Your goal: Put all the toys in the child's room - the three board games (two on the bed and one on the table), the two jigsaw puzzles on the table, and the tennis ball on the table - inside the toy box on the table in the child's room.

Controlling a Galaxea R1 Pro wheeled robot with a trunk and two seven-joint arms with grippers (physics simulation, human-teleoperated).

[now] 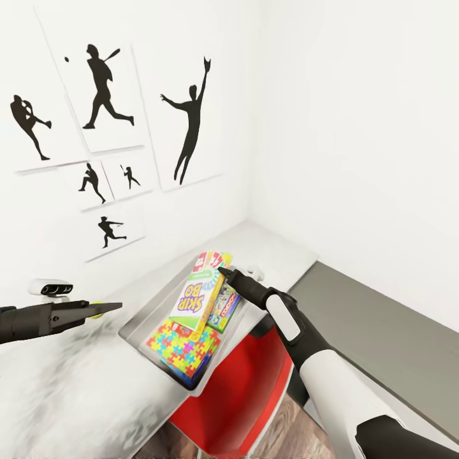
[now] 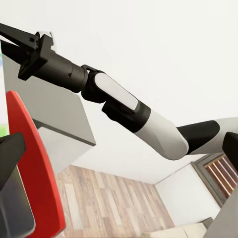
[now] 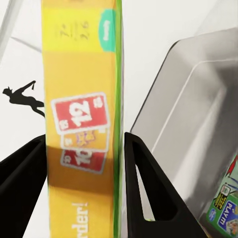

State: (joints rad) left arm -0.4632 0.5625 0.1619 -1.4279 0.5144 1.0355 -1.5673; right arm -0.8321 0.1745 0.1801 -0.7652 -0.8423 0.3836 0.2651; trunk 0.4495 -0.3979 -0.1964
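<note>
The grey toy box [image 1: 139, 324] stands on the pale table [image 1: 274, 250] in the corner. A jigsaw puzzle [image 1: 183, 347] lies in its near end. A yellow-and-white board game [image 1: 194, 296] leans up out of the box, and my right gripper [image 1: 224, 273] is shut on its top edge; its black fingers [image 3: 148, 188] press both faces of the board game [image 3: 82, 124]. A second board game [image 1: 224, 310] sits beside it inside the toy box [image 3: 198, 124]. My left gripper [image 1: 105, 308] hovers left of the box, with the tennis ball [image 1: 95, 311] partly hidden right behind its fingers.
A red chair [image 1: 236, 389] is tucked under the table's front edge, also in the left wrist view as the red chair [image 2: 34, 168]. A small white device [image 1: 51, 288] sits on my right gripper's wrist. Black silhouette pictures [image 1: 191, 121] hang above. A dark grey panel [image 1: 382, 338] runs along the right.
</note>
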